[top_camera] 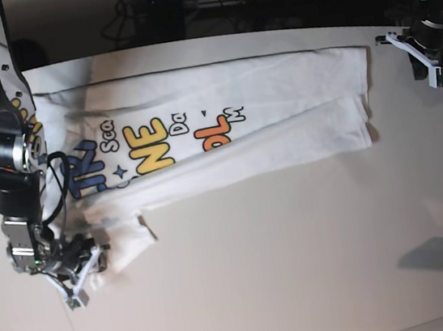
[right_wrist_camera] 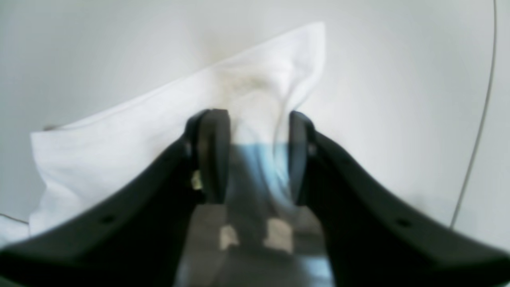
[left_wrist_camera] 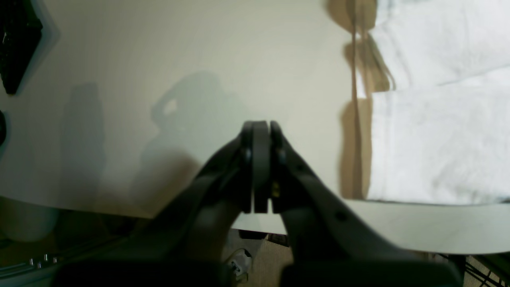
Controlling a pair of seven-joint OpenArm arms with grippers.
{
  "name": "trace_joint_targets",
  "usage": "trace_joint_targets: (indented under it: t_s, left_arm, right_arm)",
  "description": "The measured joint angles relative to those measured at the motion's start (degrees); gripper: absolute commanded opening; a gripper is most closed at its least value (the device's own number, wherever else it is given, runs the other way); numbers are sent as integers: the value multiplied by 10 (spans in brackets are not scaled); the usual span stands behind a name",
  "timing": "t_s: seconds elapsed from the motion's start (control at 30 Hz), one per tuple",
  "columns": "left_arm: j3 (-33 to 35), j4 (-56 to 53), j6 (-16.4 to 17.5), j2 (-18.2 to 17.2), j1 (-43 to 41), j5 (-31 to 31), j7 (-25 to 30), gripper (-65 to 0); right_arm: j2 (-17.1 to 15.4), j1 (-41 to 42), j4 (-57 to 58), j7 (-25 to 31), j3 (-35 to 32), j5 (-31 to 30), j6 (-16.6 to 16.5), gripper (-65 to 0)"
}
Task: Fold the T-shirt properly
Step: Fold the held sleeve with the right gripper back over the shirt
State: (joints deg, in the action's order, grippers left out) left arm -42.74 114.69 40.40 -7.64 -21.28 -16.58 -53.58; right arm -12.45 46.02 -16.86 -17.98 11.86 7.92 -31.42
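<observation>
- White cotton of the T-shirt [top_camera: 225, 132] lies half-folded across the table [top_camera: 300, 269]; its print is partly hidden by the fold
- my right gripper [right_wrist_camera: 255, 157] straddles a blurred sleeve corner, jaws narrowed; grip unclear
- my left gripper [left_wrist_camera: 261, 167] hangs closed, empty

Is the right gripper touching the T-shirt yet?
Touching. In the right wrist view, the T-shirt bunches between the right gripper jaws, cloth pressed against a finger.
</observation>
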Motion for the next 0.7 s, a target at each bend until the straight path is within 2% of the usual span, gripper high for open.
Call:
trace_joint_targets:
  t_s: [0.07,0.1,0.53,0.7]
  left_arm:
    - [2,0,0,0,2,0,0,-650]
    - [2,0,0,0,2,0,0,-650]
    - [3,-1,0,0,3,1,0,-650]
    - [3,-1,0,0,3,2,0,-650]
  right_arm:
    - [0,-1,0,1,0,0,0,-635]
    - [0,-2,0,2,0,0,0,-650]
    - [-5,-8,-2,6,0,-3,-1,-647]
    - [-3,-45,-65,5,0,-4,-2,-647]
